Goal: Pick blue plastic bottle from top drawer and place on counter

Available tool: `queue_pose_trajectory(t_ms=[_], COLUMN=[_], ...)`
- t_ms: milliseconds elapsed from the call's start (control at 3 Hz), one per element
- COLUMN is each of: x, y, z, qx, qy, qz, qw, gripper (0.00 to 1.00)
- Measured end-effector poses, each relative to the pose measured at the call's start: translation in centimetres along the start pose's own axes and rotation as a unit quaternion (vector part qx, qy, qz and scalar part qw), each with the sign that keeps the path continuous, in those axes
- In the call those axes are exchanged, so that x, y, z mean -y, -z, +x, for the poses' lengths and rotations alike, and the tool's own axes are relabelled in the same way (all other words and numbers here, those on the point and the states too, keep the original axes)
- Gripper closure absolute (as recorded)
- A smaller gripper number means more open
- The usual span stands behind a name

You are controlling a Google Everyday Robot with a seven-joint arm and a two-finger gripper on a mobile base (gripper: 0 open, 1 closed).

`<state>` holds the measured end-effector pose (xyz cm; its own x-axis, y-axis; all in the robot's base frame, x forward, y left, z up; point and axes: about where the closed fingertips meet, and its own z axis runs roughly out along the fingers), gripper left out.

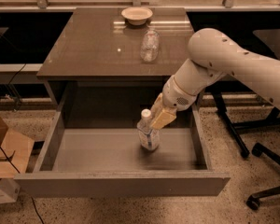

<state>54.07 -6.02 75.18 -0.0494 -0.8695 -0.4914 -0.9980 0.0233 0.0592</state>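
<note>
The blue plastic bottle [148,133] stands upright on the floor of the open top drawer [93,150], right of its middle, with its white cap up. My gripper [157,117] reaches down from the right into the drawer and sits at the bottle's neck, touching or almost touching the cap's right side. The white arm [233,64] comes in from the right above the drawer's right wall. The counter [98,45] is the glossy brown top above and behind the drawer.
A clear label-less glass vessel [150,45] and a pale bowl [136,15] sit on the counter's far right part. Office chair legs [266,153] stand on the floor at right. A cardboard box [4,157] lies at left of the drawer.
</note>
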Motion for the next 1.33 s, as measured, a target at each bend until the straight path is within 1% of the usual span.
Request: queue_pose_trajectory(t_ms=[333,1000,1333], x=[-0.7,-1.0,-1.0], y=[0.2,1.6,3.1], z=[-0.9,-2.0,-2.7], qx=[0.019,0.053,0.083], qy=[0.004,0.003,-0.005], qz=[-0.001,0.011,0.023], qw=[0.9998,0.9985,0.9963], gripper=[1.0,1.0,1.0])
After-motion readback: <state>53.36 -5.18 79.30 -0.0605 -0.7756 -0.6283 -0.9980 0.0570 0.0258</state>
